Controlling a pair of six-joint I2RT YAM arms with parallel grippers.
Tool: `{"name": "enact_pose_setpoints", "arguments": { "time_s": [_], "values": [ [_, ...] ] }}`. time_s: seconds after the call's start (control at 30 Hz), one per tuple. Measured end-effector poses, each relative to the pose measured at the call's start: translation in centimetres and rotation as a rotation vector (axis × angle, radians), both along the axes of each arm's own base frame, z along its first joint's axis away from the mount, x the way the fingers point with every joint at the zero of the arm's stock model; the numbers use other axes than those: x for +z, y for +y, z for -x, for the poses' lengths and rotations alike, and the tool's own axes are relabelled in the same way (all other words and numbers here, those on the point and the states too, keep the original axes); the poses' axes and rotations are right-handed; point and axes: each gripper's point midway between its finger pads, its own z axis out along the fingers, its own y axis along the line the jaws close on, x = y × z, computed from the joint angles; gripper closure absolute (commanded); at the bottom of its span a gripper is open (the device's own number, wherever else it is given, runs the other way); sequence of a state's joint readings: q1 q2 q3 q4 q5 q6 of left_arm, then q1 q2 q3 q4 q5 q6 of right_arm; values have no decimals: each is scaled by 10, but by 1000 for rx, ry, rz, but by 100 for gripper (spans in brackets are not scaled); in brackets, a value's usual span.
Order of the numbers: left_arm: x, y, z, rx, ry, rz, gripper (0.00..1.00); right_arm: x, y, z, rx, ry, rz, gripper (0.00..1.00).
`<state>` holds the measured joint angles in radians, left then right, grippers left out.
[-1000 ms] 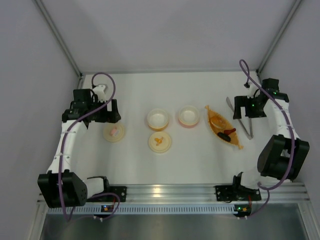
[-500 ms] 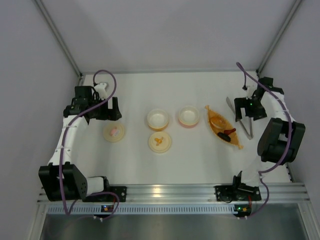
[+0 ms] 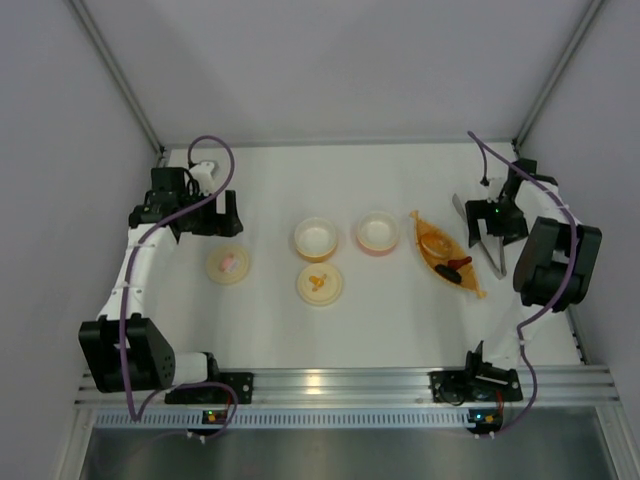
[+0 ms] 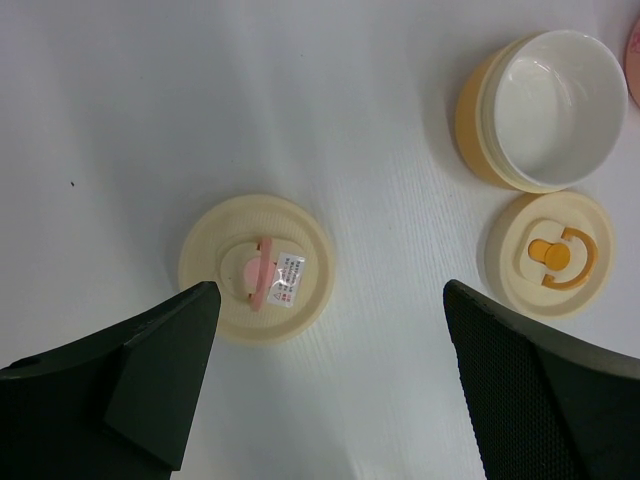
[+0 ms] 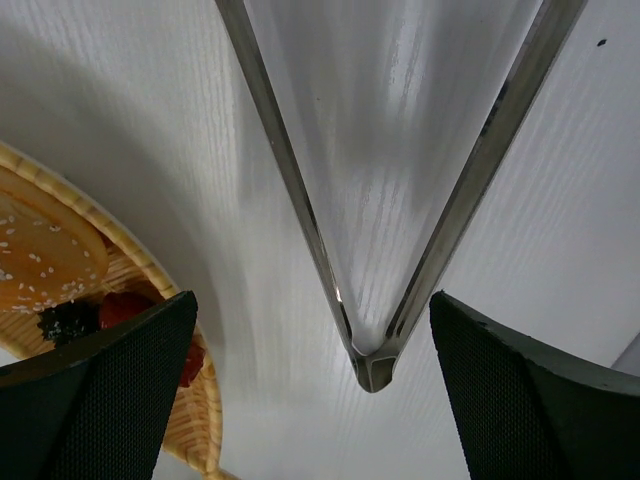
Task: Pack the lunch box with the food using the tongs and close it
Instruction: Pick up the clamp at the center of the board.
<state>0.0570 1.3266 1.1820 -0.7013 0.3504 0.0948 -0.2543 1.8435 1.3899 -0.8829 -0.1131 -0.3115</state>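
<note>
View from above, with wrist close-ups. On the white table (image 3: 400,320) the slim grey metal tongs (image 5: 372,366) lie flat at the far right, just right of the orange boat-shaped woven tray (image 3: 478,288). The right end effector (image 5: 312,300) hangs over them with its fingers spread wide. The tongs' joined end lies between the fingers, and nothing is pinched. Whether a finger touches the metal cannot be told.

The food sits in the tray: an orange-tan seeded bun-like lump (image 5: 45,262), a red bit (image 5: 122,306) and a dark morsel (image 5: 64,320) beside it.

The left end effector (image 4: 330,295) is at the far left, equally spread and holding nothing. It hangs above a cream round lid with a pink handle (image 4: 256,270). Right of that lid lies a cream round lid with an orange mark (image 4: 550,255). Just beyond it stands an open orange bowl with a white inside (image 4: 545,105), and a pink bowl (image 3: 378,232) stands between that bowl and the tray.
</note>
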Motion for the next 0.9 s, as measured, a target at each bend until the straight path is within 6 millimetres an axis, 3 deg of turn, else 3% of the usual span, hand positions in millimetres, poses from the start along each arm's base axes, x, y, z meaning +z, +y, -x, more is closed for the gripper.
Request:
{"name": "enact_pose_setpoints", "arguments": {
  "time_s": [0.63, 0.8, 0.9],
  "values": [
    [-12, 2, -8, -7, 19, -14, 2, -39, -9, -27, -12, -18, 9, 11],
    [-14, 3, -8, -13, 22, -19, 2, -31, -2, -33, 3, -50, -35, 9],
    [-14, 2, -8, -17, 22, -19, 2, -15, 2, -35, 18, -93, -47, 6]
  ]
}}
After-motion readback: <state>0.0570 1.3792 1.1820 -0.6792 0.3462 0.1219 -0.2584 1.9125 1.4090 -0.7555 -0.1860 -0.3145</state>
